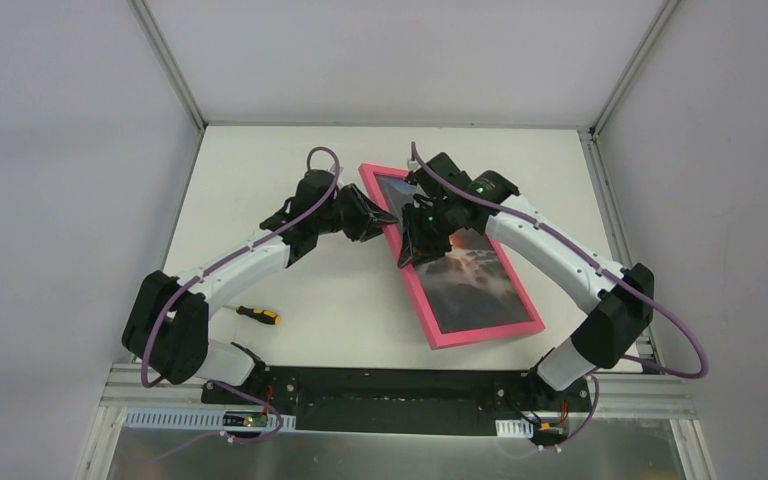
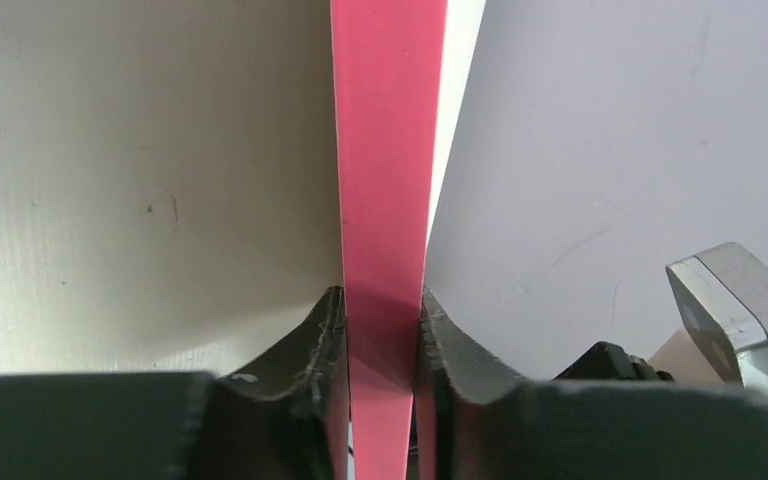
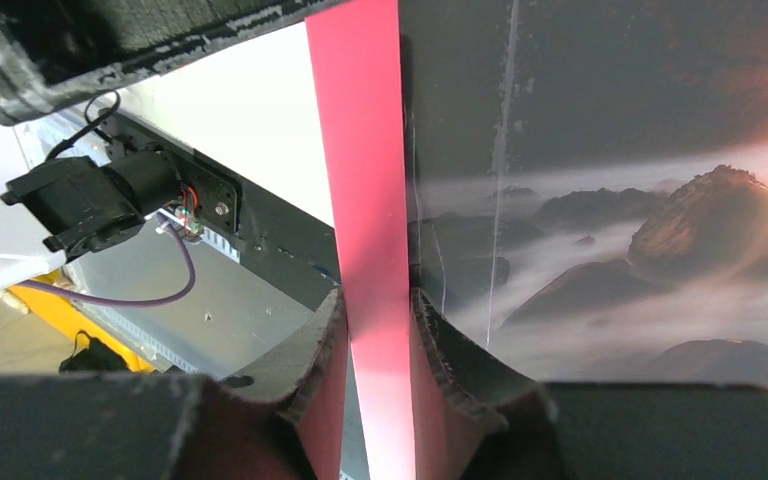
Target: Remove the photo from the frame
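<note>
Photo (image 1: 472, 272) sits inside the frame (image 1: 482, 336), with the pink border visible on all four sides in the top view. The frame is right of centre, its left edge held up above the tabletop (image 1: 340, 300), its long axis running diagonally from far-left to near-right. The left gripper (image 1: 387, 219) reaches in from the left and meets the frame's long left edge near the far corner. In the left wrist view the gripper (image 2: 383, 300) is closed on the pink bar, one finger pressed against each face. The right gripper (image 1: 412, 256) is on the same edge, just nearer than the left one. In the right wrist view the gripper (image 3: 377, 300) also clamps the pink bar, with the photo's misty rocks immediately to the right of it. A screwdriver (image 1: 258, 315) lies on the tabletop near the left arm, well apart from the frame.
</note>
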Controlling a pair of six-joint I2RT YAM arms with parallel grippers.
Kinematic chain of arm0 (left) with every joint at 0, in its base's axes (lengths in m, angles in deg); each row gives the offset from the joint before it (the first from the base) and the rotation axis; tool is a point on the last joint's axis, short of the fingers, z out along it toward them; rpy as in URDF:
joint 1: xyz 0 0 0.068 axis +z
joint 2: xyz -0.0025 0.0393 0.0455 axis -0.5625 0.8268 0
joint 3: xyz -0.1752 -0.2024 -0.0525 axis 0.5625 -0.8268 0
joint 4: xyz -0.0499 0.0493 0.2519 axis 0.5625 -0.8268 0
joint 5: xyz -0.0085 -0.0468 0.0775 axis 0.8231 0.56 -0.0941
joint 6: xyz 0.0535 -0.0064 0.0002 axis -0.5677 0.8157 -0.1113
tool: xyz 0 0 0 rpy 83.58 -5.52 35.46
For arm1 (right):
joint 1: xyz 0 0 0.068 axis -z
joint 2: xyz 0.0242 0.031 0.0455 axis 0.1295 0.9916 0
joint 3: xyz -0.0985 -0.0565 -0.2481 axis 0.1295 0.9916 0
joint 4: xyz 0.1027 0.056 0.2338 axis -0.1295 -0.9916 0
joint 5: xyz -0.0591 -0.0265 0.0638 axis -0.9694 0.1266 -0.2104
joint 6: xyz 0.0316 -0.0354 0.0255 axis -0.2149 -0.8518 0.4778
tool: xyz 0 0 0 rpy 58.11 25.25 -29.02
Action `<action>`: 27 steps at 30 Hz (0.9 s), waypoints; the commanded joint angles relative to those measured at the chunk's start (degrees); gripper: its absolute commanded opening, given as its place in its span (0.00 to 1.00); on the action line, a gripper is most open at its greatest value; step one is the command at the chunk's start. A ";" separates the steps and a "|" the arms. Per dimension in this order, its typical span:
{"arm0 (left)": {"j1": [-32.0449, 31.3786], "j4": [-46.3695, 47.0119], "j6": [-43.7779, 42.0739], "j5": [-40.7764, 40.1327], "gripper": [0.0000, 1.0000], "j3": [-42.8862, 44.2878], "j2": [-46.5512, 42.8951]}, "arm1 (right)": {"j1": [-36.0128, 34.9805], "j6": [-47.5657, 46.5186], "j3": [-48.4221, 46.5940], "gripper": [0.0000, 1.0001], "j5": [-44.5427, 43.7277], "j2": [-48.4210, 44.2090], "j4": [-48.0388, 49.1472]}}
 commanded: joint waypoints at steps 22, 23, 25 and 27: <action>-0.15 -33.81 6.88 -17.32 0.00 19.46 -6.00 | -33.12 5.80 -27.46 0.90 -56.56 5.54 -29.46; -0.15 -35.23 7.24 -18.09 0.00 20.42 -5.98 | -34.06 5.72 -28.16 0.89 -58.28 6.39 -30.32; -0.07 -36.91 7.53 -18.47 0.00 21.78 -5.87 | -35.84 5.18 -28.54 0.86 -62.27 7.68 -31.65; -0.01 -38.08 7.69 -17.88 0.00 22.56 -5.78 | -36.93 4.54 -28.22 0.83 -66.43 8.59 -32.65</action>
